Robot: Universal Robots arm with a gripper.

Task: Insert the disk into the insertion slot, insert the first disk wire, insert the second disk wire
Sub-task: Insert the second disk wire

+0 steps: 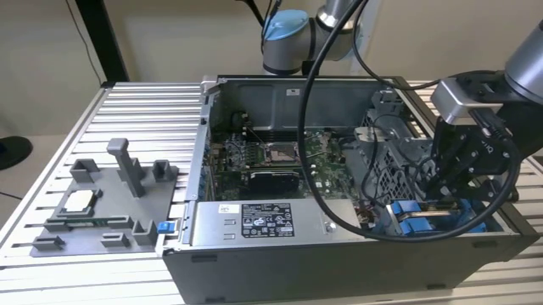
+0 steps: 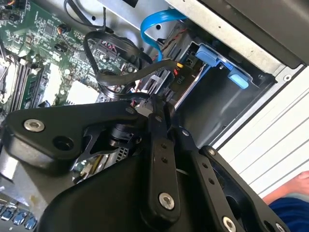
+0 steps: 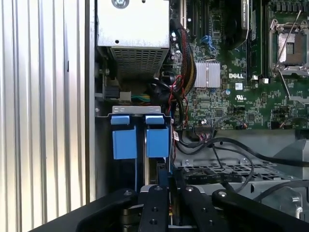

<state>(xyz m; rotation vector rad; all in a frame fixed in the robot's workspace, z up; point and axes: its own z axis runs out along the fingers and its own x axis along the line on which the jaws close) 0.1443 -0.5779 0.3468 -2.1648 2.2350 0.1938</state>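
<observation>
On the exterior view's left, a grey plastic fixture tray (image 1: 102,210) sits on the slatted aluminium table (image 1: 144,114), well apart from the work. Beside it stands the open computer case (image 1: 339,254), with the green motherboard (image 1: 271,159) lying flat inside and the grey labelled power supply box (image 1: 263,222) along the near wall. A thick black cable (image 1: 309,140) hangs from the arm and loops across the case. Further toward the exterior view's right, the insertion slot (image 1: 424,219) occupies the near corner of the case, its blue plastic rails showing, and the gripper (image 1: 446,190) is lowered right over it. In the first wrist view the blue tabs of the bay (image 3: 140,137) stand side by side just past the gripper's fingers (image 3: 154,208), which sit close together with only a narrow gap; I cannot tell whether they are pinching anything. In the second wrist view a flat blue data cable (image 2: 152,29) curves down toward the slot (image 2: 212,58), beside a bundle of black wires (image 2: 116,67). I cannot make out the disk itself for certain, so I cannot say whether it sits in the bay
</observation>
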